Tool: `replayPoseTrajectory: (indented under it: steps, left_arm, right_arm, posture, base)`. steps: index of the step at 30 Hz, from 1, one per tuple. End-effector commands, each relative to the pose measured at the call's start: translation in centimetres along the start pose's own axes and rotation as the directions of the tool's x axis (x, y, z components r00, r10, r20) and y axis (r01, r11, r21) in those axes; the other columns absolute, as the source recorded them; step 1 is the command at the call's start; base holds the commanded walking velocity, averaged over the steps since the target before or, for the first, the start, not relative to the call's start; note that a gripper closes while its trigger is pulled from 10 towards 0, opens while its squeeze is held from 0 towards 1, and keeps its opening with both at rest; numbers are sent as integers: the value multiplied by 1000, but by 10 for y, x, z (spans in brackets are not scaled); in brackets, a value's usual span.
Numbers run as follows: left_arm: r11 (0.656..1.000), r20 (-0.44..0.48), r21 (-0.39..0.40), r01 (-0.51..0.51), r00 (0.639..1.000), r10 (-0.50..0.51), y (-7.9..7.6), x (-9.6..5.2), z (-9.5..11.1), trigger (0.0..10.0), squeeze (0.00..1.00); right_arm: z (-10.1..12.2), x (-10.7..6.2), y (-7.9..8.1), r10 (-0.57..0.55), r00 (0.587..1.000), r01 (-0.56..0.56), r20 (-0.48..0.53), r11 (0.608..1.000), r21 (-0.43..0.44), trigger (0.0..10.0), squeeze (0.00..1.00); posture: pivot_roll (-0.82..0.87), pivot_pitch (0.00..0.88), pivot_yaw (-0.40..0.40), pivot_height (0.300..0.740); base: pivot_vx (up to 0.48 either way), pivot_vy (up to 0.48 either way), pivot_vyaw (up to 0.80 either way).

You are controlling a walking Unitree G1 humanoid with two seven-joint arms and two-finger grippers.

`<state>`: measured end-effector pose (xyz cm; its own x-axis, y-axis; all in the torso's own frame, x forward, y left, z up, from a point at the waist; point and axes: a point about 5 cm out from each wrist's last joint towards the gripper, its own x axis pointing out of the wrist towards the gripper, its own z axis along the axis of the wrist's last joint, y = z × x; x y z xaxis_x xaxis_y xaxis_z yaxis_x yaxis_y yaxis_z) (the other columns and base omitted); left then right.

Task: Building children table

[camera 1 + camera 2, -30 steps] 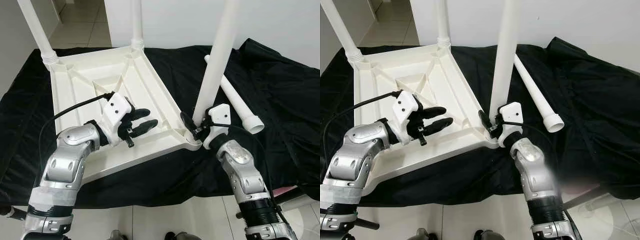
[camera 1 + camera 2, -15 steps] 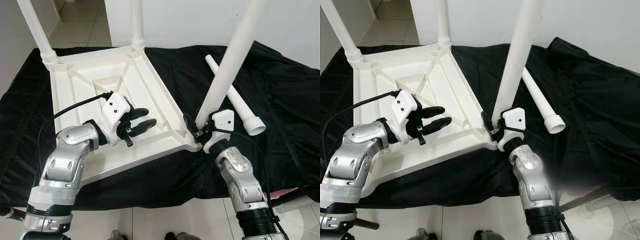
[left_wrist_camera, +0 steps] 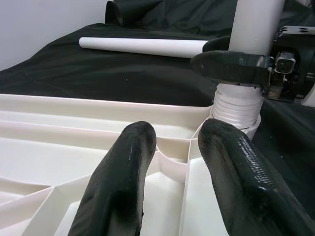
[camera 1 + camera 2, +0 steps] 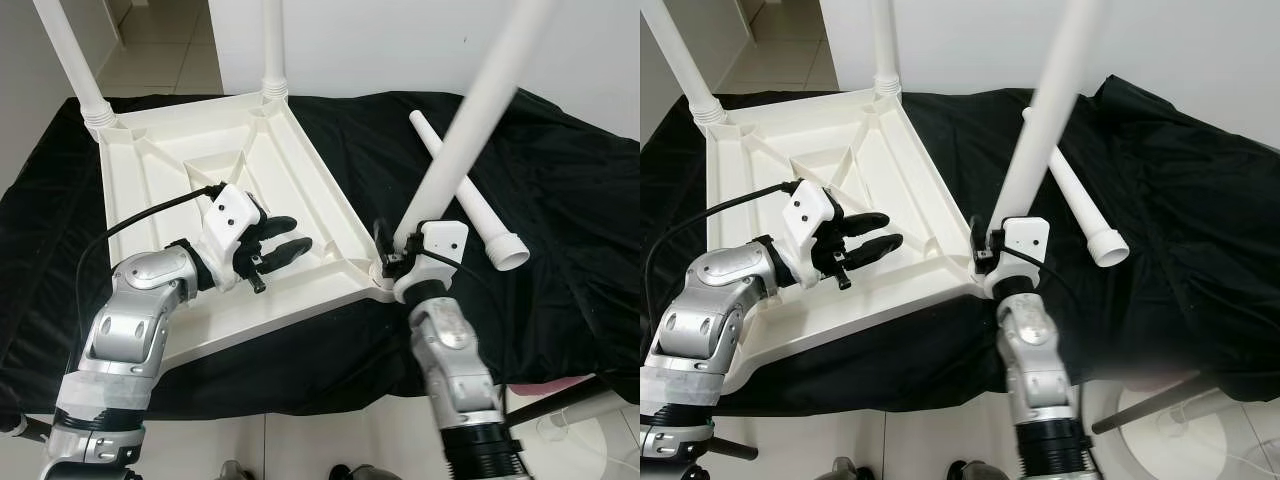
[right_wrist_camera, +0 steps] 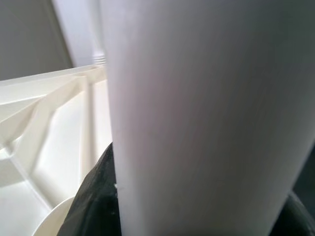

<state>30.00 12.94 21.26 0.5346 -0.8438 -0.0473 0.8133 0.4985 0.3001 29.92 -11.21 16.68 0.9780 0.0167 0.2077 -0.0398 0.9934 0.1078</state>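
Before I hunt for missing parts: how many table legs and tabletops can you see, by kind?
Legs standing in the tabletop's corners: 3
Loose leg lying on the black cloth: 1
Tabletop, upside down: 1
Total: 5 parts

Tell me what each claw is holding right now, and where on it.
The right claw grips the tilted white table leg near its threaded bottom end, at the tabletop's corner socket. The left claw is open over the tabletop's underside, holding nothing.

Bright, even indoor light, soft shadows; sharp head views, close-range blur in the right wrist view
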Motion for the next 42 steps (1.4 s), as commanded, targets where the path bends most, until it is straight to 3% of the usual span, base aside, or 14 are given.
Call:
replayPoseTrajectory:
  steps: [1,3,5,8,19,23,34,37,38,42]
  left_arm:
    - [993,13,5,-115,993,115,7,0,2,10000,0]
    - [993,16,5,-115,993,115,7,1,2,10000,0]
    - [993,17,7,-116,993,116,7,1,3,10000,0]
    - [993,16,9,-120,993,119,8,0,3,10000,0]
    - [990,24,11,-141,990,141,10,0,3,10000,0]
    - [989,26,10,-148,989,148,11,0,4,10000,0]
    - [988,29,14,-151,988,151,12,0,4,10000,0]
    - [988,30,18,-151,988,150,13,0,4,10000,0]
    - [988,31,19,-152,988,151,13,0,5,10000,0]
    - [988,31,19,-151,988,150,13,0,5,10000,0]
  right_arm:
    - [-22,-6,-1,-83,991,82,-101,997,-15,10000,0]
    - [-21,-6,3,-101,991,101,-90,995,-11,10000,0]
    - [-21,-7,18,-40,995,42,-90,999,20,10000,0]
    - [-19,-6,24,9,997,-7,-83,1000,27,10000,0]
    - [-22,-12,20,29,997,-34,-71,996,-78,10000,0]
    - [-32,-21,17,89,994,-99,-65,982,-162,10000,0]
    - [-37,-22,10,110,991,-121,-77,980,-160,10000,0]
    - [-37,-16,7,111,988,-124,-111,985,-119,10000,0]
    - [-39,-10,5,108,980,-118,-168,991,-56,10000,0]
    - [-40,-7,3,94,978,-105,-185,993,-49,10000,0]
  posture:
    - [-28,128,-13,740]
    - [-28,128,-13,740]
    - [-26,131,-13,740]
    - [-25,131,-15,740]
    - [-27,130,-24,740]
    - [-29,131,-25,740]
    - [-32,129,-22,740]
    - [-31,129,-20,740]
    - [-31,128,-19,740]
    - [-32,129,-19,740]
  base:
    - [0,0,0]
    - [0,0,0]
    - [0,0,0]
    - [0,0,0]
    - [0,0,0]
    - [0,0,0]
    - [0,0,0]
    - [0,0,0]
    - [0,0,0]
    - [0,0,0]
